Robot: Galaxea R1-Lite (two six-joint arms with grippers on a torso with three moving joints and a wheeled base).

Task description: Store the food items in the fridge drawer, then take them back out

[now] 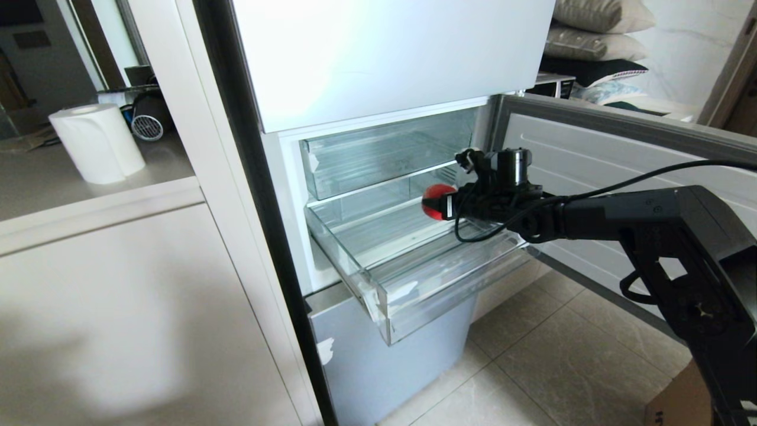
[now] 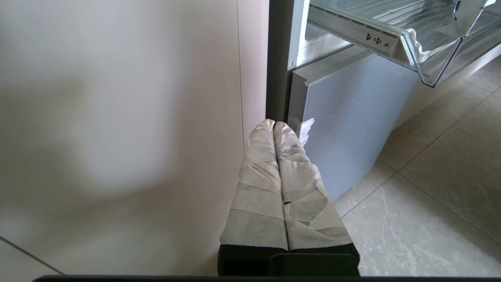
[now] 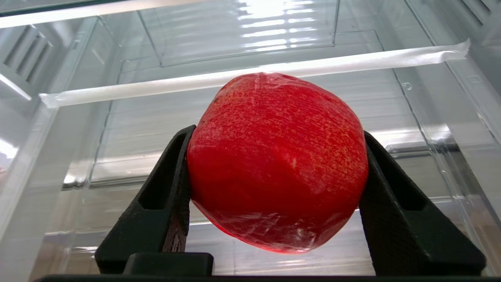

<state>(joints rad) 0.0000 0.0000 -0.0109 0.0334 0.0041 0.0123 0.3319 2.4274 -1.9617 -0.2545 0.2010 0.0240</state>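
My right gripper (image 1: 440, 204) reaches in from the right and hangs over the pulled-out clear fridge drawer (image 1: 384, 296), shut on a round red food item (image 1: 436, 200). In the right wrist view the red food item (image 3: 276, 160) fills the space between the two black fingers (image 3: 172, 188), with the drawer's ribbed floor (image 3: 129, 129) below and behind it. No other food shows in the drawer. My left gripper (image 2: 274, 125) is parked low beside the cabinet side, its tape-wrapped fingers pressed together and empty.
The fridge door (image 1: 621, 148) stands open to the right, behind my right arm. A shallower clear tray (image 1: 378, 151) sits above the drawer. The pale-blue lower panel (image 1: 378, 361) is shut. A white cabinet (image 1: 118, 296) with a paper roll (image 1: 97, 142) stands left. Tiled floor (image 1: 562, 355) lies below.
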